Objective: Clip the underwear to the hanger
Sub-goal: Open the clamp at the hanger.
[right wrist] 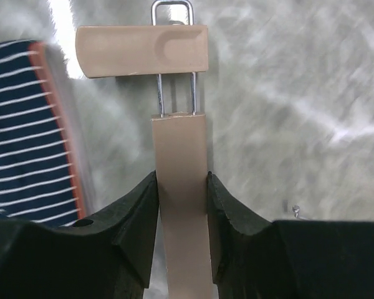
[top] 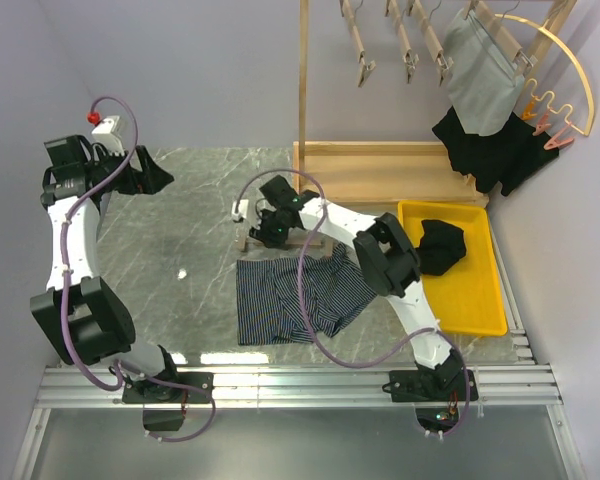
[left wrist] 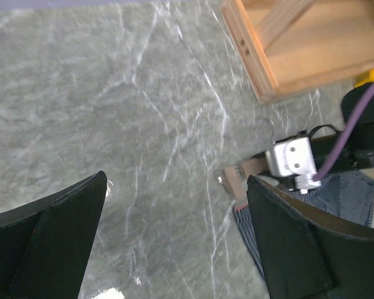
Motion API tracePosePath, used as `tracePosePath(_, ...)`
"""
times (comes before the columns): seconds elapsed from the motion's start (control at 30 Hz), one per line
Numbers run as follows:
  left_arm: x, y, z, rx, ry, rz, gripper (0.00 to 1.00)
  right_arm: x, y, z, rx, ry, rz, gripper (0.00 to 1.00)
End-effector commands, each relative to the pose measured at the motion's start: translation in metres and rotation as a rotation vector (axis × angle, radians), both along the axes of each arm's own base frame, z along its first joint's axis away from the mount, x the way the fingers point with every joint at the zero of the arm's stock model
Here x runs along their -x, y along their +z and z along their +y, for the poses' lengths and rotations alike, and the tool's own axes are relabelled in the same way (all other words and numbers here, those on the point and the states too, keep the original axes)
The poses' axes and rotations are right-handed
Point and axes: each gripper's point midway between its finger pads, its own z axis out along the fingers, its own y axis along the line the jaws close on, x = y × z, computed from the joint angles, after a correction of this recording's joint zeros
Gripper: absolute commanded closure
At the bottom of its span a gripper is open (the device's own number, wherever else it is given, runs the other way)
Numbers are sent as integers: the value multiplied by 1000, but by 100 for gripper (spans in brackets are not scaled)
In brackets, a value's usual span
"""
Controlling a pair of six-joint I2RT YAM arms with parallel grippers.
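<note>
The striped navy underwear (top: 290,295) lies flat on the marble table, its orange waistband (right wrist: 56,124) showing at the left of the right wrist view. Just beyond its far edge lies the wooden hanger (top: 246,243). My right gripper (top: 270,228) is down over it. In the right wrist view both fingers press the sides of the hanger's bar (right wrist: 181,143), with one wooden clip (right wrist: 142,51) lying crosswise ahead. My left gripper (top: 145,170) hovers wide open at the far left, holding nothing. Its view takes in the hanger's end (left wrist: 240,176) and the underwear (left wrist: 355,193).
A wooden rack base (top: 380,170) stands at the back, with several clip hangers above it and grey underwear (top: 480,75) clipped up. Black garments (top: 490,150) hang beside it. A yellow tray (top: 480,320) on the right holds a black garment (top: 440,245).
</note>
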Motion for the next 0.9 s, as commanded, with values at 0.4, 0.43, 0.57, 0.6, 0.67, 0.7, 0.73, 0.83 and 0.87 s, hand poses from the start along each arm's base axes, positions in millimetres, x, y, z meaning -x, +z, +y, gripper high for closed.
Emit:
tracePosePath(0.4,23,-100,-90,41,-330,276,5,15,89,-5,-200,127,-445,100)
tracePosePath(0.43,24,-107,-97,53,-353,295,6,15,101,-2,-223,133,-485,100)
tracePosePath(0.57,28,-124,-120,129,-431,358,9,23,102,0,-219,161,-533,100)
tracePosePath(0.6,29,-127,-128,136,-447,378,10,23,106,2,-222,163,-553,100)
tracePosePath(0.67,32,-139,-136,171,-466,436,11,24,106,3,-215,174,-570,100)
tracePosePath(0.7,35,-139,-145,193,-490,453,12,24,107,4,-218,176,-581,100)
tracePosePath(0.73,37,-148,-149,211,-502,487,13,24,110,5,-215,181,-599,100)
tracePosePath(0.83,41,-157,-158,253,-530,545,16,27,109,4,-205,189,-617,100)
tracePosePath(0.87,42,-160,-159,263,-531,557,17,27,109,4,-203,188,-624,100)
